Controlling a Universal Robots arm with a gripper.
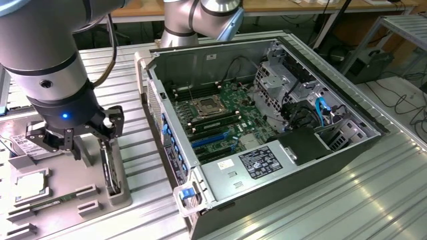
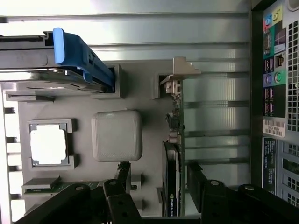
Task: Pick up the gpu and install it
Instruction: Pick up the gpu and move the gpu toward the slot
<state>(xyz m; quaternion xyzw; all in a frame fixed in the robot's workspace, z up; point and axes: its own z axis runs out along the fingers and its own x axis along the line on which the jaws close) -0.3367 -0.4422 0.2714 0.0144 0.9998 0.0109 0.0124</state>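
While my gripper (image 1: 90, 136) hangs wide open over the grey moulded parts tray (image 1: 67, 177), nothing is held between its black fingers (image 2: 123, 175). They straddle the gpu (image 2: 174, 163), a thin dark circuit card with a black fan shroud and a silver metal bracket (image 2: 180, 71) at one end. The card stands on its long edge in a grey slotted holder (image 1: 120, 195), on the side of the tray nearest the open black computer case (image 1: 267, 212). It is not yet lifted, and it is well apart from the green motherboard (image 1: 227, 120) inside that case.

Seen from my wrist, the card is not centred in the gap: it lies close to one finger and apart from the other. I cannot tell whether either pad touches it.

To grip it well, I judge I should shift sideways until the card sits midway and keep my fingers square to its flat faces. The pads should press on the solid shroud rather than on the fan or bare components. Closing should be slow and even, since an off-centre squeeze would likely tip the card or jam it in its holder.
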